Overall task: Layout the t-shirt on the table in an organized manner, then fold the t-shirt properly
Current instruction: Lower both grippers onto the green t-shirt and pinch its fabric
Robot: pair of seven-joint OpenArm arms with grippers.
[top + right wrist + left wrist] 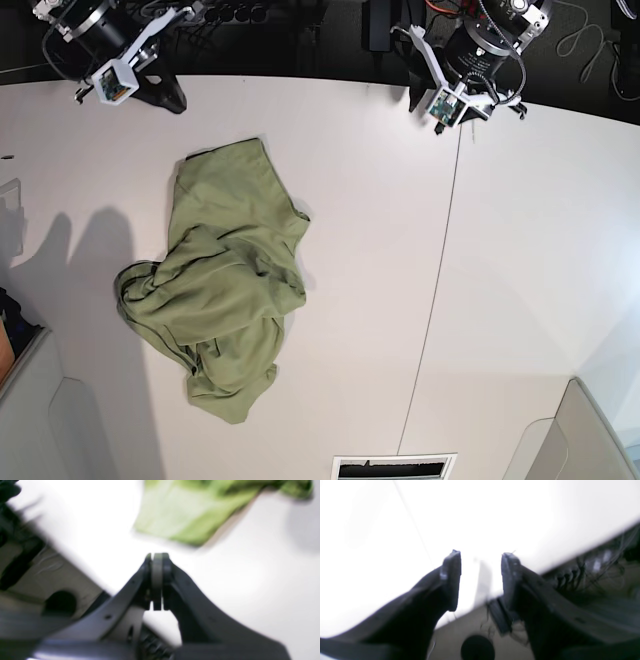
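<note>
Currently t-shirt [222, 290] lies crumpled on worktop [520, 260], nothing gripping it. Left pincer [481, 562] jaws apart, empty. Right pincer [157, 560] jaws pressed together, empty.

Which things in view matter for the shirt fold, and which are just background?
For the job:
- t-shirt, crumpled in a heap, not yet laid out
- table, white, with a thin seam
- left gripper, open, holding nothing
- right gripper, shut, holding nothing

Just about:
- cables past the far edge
- vent slot at the near edge
</note>
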